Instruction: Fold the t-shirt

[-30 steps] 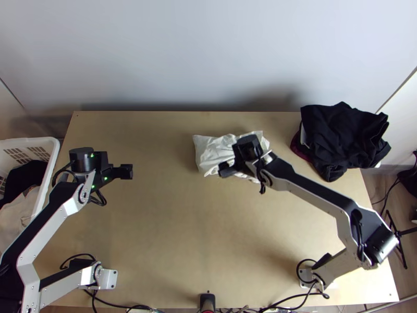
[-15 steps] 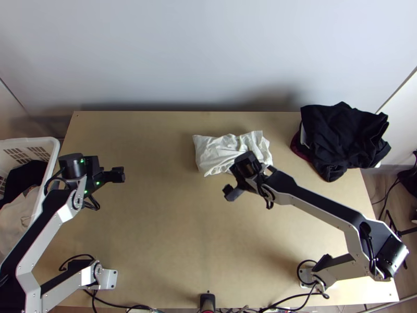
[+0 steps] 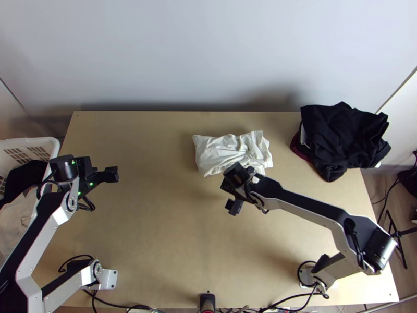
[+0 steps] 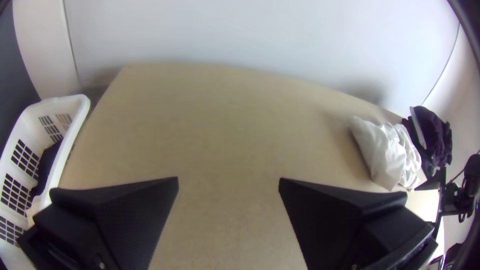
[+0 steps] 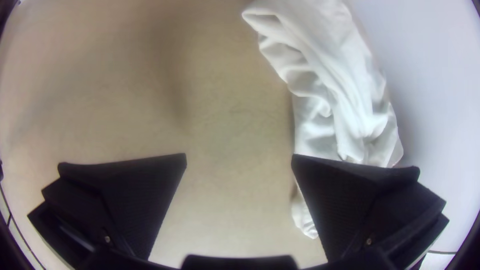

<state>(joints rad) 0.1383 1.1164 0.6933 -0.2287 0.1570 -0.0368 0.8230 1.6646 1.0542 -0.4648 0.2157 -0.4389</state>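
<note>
In the top view, the light wooden table [image 3: 156,235] is backed by a plain pale wall [image 3: 208,52]. Its left edge is flanked by a white basket [image 3: 48,143] with dark and pale cloths inside, and its far right corner is covered by a dark pile of cloth [image 3: 344,135]. The white t-shirt [image 3: 221,151] is laid in a creased, compact bundle near the far edge, right of the middle. The left gripper [image 3: 111,174] is held near the basket, with a broad stretch of wood between it and the t-shirt. The right gripper [image 3: 233,206] is placed just to the near side of the bundle, and wood is spread between it and the near edge.

In the left wrist view, the jaws are parted wide, with bare wood seen between them; the t-shirt is seen well apart.

In the right wrist view, the jaws are also set wide, nothing gripped; the t-shirt's folds are partly hidden behind one side.
</note>
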